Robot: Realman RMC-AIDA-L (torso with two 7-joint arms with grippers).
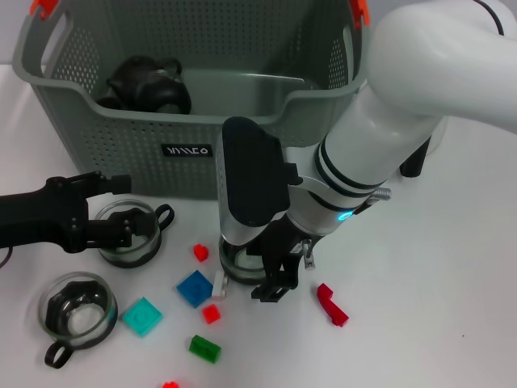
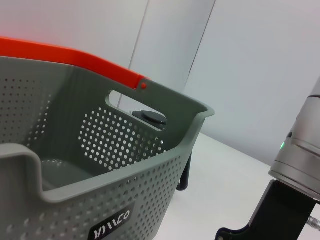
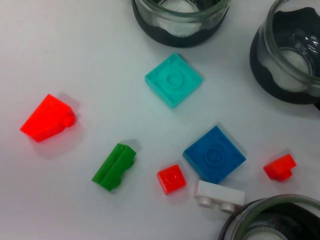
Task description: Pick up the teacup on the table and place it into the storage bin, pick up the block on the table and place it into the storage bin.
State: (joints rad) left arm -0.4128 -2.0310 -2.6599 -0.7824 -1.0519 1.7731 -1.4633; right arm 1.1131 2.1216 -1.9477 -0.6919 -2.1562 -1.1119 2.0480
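The grey-green storage bin (image 1: 242, 166) (image 2: 125, 165) stands at the back with a dark object (image 1: 145, 85) inside. Three glass teacups are on the table: one (image 1: 139, 246) at my left gripper (image 1: 121, 208), one (image 1: 234, 260) (image 3: 270, 220) beside my right gripper (image 1: 275, 279), and one (image 1: 77, 311) at front left. The left fingers are apart and hover above the first cup. Loose blocks lie between the cups: blue (image 1: 194, 288) (image 3: 214, 154), teal (image 1: 142, 316) (image 3: 174, 80), green (image 1: 204, 348) (image 3: 114, 166), white (image 1: 220, 284) (image 3: 220, 195) and small red ones (image 1: 212, 314) (image 3: 172, 178).
A red angled block (image 1: 331, 305) lies to the right of my right gripper, and a red wedge (image 3: 47, 118) lies past the green block. My bulky right arm (image 1: 388, 129) (image 2: 295, 170) hangs over the bin's front right corner. Bare white table stretches to the right.
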